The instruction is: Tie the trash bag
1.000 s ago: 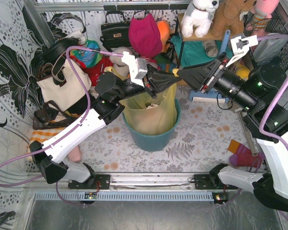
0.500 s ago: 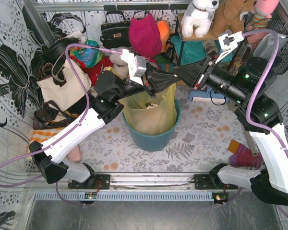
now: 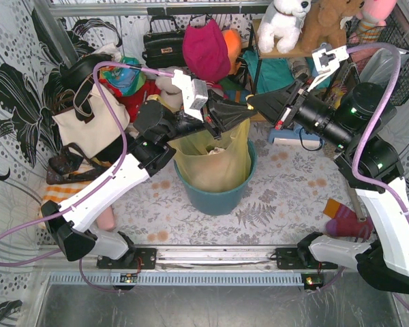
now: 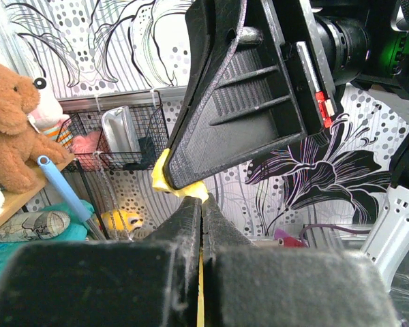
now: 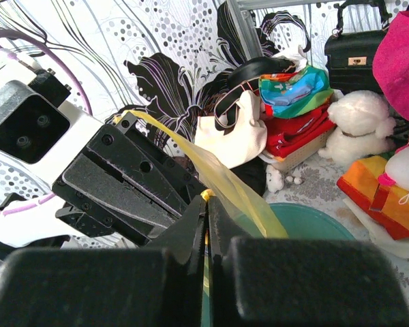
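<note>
Top external, looking down: bag (image 3: 215,160) seated in the teal bin (image 3: 218,199) at mid-surface, mouth open, crumpled paper (image 3: 217,151) inside, with one floppy top end (image 3: 243,131) drawn up past the far right rim. Right there, left hand (image 3: 240,112) and right hand (image 3: 259,103) nose to nose above the bin, touching or all but touching, the left reaching in from the left, the right from the far right. Through the left wrist: fingers (image 4: 184,225) pressed together on a thin yellow edge of plastic, the right hand's black finger looming just above, a yellow scrap at its tip. Through the right wrist: pressed together likewise, a speck of yellow caught at the tip, and a yellow strip slanting past the left hand down toward the bin. Judged from this: both pinching film at one spot, whether a single end or two ends brought together cannot be told. Long axis of the held plastic sloping from the meeting point down to the rim, with the bulk of the bag below and on the bases' side of both hands. Neither arm plainly nearer. Probably next: crossing or winding one end about the other, calling for firm pinches on thin, slippery film and a gentle pull, for fear of lifting the bag out of the bin or tearing it.
</note>
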You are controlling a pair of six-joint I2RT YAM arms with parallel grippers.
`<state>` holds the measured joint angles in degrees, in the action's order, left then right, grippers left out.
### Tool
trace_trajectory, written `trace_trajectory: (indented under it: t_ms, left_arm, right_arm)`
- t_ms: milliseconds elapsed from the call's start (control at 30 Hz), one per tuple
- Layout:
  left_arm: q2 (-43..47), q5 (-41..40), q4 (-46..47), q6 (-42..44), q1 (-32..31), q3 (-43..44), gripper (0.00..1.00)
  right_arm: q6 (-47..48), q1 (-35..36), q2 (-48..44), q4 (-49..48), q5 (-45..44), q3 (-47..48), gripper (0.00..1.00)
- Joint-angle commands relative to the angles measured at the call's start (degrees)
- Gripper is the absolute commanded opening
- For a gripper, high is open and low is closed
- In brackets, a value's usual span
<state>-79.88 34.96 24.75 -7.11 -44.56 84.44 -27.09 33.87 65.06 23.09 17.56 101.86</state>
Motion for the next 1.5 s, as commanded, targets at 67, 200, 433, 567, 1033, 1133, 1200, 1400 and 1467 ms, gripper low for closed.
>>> trace_trajectory:
  t_ms: [67,200,433,567,1033,1133,1200,1400,1467]
  left_arm:
    - [-0.2,1.6,0.7,-0.2,0.4,1.7,0.00]
    - [-0.5,1.8,-0.8,0.7,0.4,1.8,0.00]
    - [-1.0,1.3,-2.3,1.0,0.4,2.7,0.00]
    - [-1.0,-0.8,-2.3,0.7,0.4,3.0,0.25]
    - [-1.7,-5.2,-2.4,1.0,0.5,5.5,0.41]
    - [-1.4,-5.1,-2.2,0.8,0.5,5.6,0.40]
    - [-1.3,-5.0,-2.2,0.6,0.5,5.6,0.39]
    - [-1.2,-4.4,-2.3,-0.2,0.5,5.5,0.40]
    - [-1.0,-4.4,-2.6,-0.4,0.5,5.3,0.46]
  right_arm:
    - [1.1,0.1,-1.5,-3.3,-1.3,1.2,0.00]
    - [1.2,0.1,-1.5,-3.9,-1.0,1.3,0.00]
    - [1.4,0.1,-1.4,-4.1,-0.4,1.1,0.00]
    - [1.4,0.1,-1.5,-4.1,0.1,0.6,0.00]
    - [1.4,0.1,-1.6,-3.9,1.6,-1.2,0.00]
    - [1.4,0.1,-1.8,-4.0,1.4,-1.4,0.00]
    - [1.8,0.1,-1.9,-3.9,1.3,-1.6,0.00]
    - [2.2,0.1,-1.9,-3.4,0.5,-1.9,0.00]
    - [2.5,0.1,-2.1,-3.3,-0.1,-1.9,0.00]
